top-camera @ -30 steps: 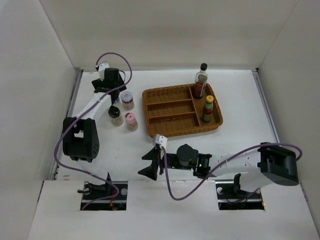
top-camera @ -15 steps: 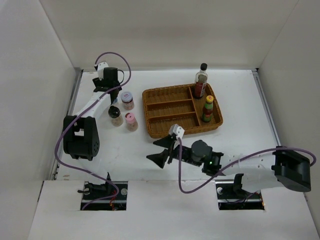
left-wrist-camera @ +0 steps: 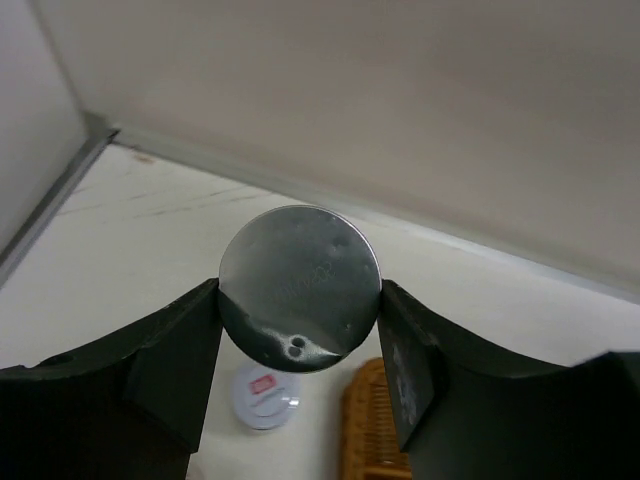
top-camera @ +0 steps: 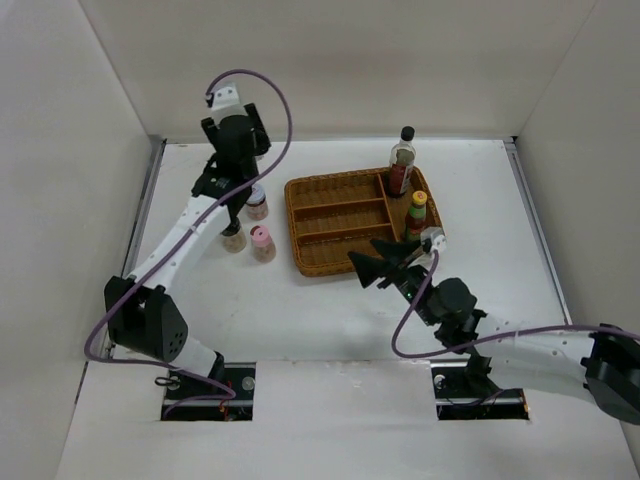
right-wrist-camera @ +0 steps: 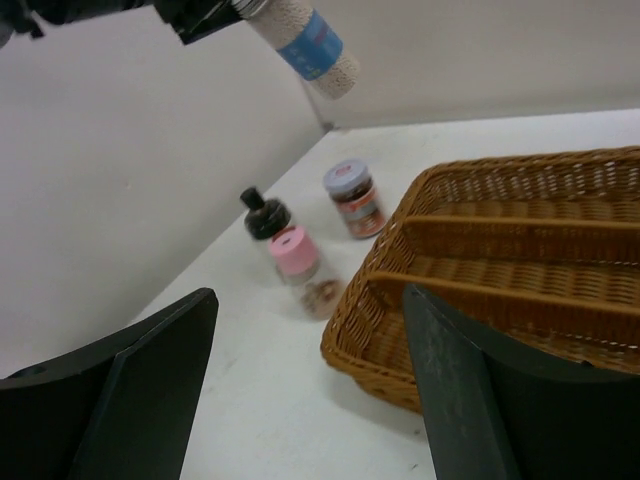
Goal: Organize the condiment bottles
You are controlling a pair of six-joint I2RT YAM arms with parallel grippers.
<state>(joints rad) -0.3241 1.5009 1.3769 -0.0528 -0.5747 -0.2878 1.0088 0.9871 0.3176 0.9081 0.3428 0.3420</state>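
**Silver jar in the air, basket next**

My left hand (left-wrist-camera: 300, 305) is clenched on the silver jar (left-wrist-camera: 300, 285), held off the table at the basket's (top-camera: 292, 215) 10 o'clock. Next I'd carry it toward 4 o'clock and lower it into a free compartment. My right hand (top-camera: 368, 268) hangs spread and empty at the basket's 6 o'clock.

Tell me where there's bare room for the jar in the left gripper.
For the silver-lid jar: the basket's three long slots are bare, between its left rim and the bottle compartments. Crowded: those right compartments, holding the tall bottle and yellow-cap bottle, and the table left of the basket, where the pink-lid jar, black-lid jar and patterned-lid jar stand.
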